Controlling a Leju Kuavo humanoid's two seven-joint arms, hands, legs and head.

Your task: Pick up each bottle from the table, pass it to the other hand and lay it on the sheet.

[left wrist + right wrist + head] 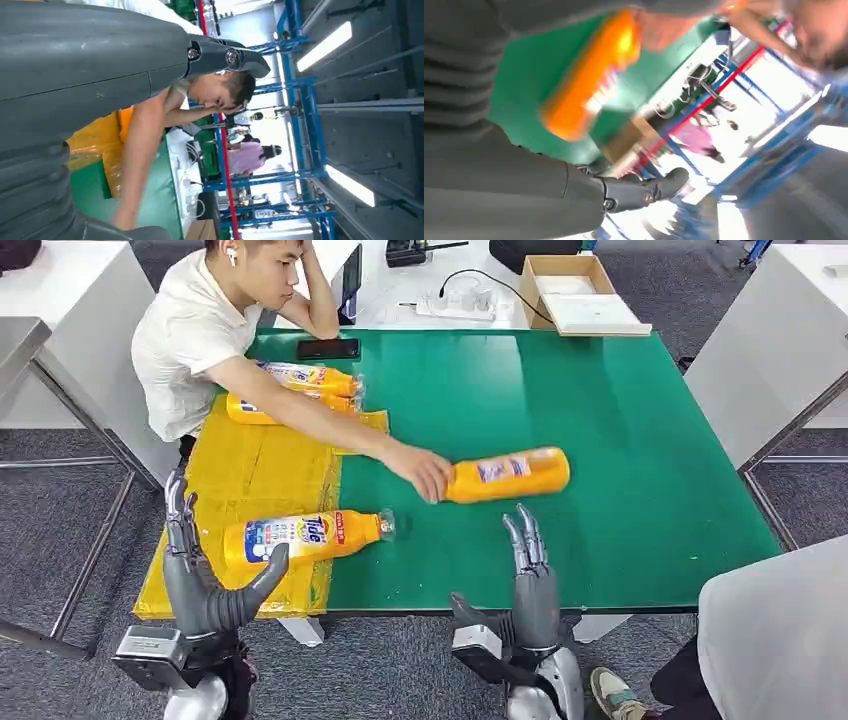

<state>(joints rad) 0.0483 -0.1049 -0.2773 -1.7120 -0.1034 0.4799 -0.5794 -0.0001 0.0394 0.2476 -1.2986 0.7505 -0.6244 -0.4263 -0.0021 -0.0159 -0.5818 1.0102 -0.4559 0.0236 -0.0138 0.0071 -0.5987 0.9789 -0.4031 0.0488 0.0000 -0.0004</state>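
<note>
1. The green table (600, 420) takes up most of the head view; white desks stand around it.
2. A person (200, 330) sits at its far left corner, one arm stretched across the green surface; the person's hand (425, 472) grips the neck end of an orange bottle (508, 475) lying on its side near the table's middle.
3. The yellow sheet (250, 465) covers the table's left edge.
4. A Tide bottle (300, 537) lies on its side at the sheet's near end, cap pointing right onto the green; two more bottles (300, 390) lie side by side at the sheet's far end, partly behind the person's arm.
5. The left hand (205, 580) is raised at the near left edge, fingers spread and holding nothing, thumb just beside the Tide bottle.
6. The right hand (530, 570) stands at the near edge, fingers straight and close together, empty, apart from the orange bottle.
7. A cardboard box (575, 290) sits on the white desk beyond.
</note>
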